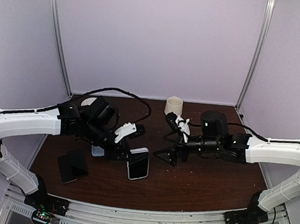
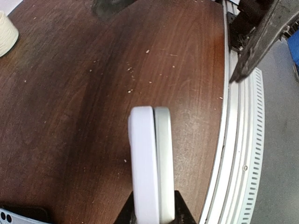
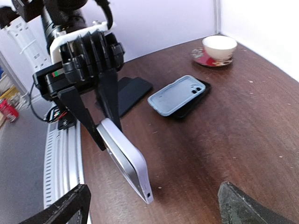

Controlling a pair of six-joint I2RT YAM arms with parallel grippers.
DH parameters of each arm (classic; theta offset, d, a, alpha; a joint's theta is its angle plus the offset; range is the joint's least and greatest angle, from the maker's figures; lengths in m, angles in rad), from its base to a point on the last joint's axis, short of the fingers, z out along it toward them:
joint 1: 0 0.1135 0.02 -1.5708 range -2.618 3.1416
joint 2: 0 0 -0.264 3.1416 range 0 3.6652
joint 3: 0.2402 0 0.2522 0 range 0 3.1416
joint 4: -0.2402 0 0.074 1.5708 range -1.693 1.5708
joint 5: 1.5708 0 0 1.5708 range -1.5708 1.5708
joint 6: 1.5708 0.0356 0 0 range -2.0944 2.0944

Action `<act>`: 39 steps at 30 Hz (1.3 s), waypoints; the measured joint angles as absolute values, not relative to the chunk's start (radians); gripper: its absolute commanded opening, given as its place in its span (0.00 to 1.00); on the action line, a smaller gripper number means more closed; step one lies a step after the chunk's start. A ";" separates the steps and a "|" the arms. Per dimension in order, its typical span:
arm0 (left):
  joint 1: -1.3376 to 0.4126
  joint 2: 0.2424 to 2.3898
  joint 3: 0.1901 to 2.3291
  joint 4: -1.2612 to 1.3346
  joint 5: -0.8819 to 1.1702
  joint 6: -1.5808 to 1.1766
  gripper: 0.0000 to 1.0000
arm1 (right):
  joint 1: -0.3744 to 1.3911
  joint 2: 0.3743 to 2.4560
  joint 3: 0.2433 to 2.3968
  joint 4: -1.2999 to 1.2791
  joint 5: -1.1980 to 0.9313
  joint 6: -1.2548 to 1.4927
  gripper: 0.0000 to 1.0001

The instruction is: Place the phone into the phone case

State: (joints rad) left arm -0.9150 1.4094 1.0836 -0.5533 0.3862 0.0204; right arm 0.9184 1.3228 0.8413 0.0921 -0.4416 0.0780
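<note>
Two sets of fingers face each other over the middle of the table (image 1: 211, 189). The left fingers (image 3: 111, 105) are clamped on the upper end of the phone (image 3: 126, 163) and hold it tilted. Its lower corner hangs well above the wood. The right fingers (image 3: 70, 207) stand wide apart and hold nothing, just beside the phone's free end.

Seen edge-on from the left wrist, the phone shows two pale layers pressed together. A shell may therefore already sit on it, but the views do not settle this. A light blue phone case (image 3: 177, 94) lies apart from the phone, seemingly open side up, resting on a dark flat slab (image 3: 196, 100). Another dark slab (image 3: 133, 93) lies near it, and a cup (image 3: 218, 46) stands at the back.

The main risk appears to be the narrow grip. Only one end of the phone is pinched, so a push from the right fingers could pivot it or slide it out, and it hangs near the table's front rail (image 2: 233, 140). The case rests on the slab rather than flat on the wood, so pressing the phone in could skid or tip it. A corner entering skewed would likely jam on the case lip.
</note>
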 measured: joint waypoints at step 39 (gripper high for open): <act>-0.971 1.290 0.890 -0.379 0.366 0.265 0.00 | 1.017 1.611 0.705 0.668 -0.594 -0.217 0.20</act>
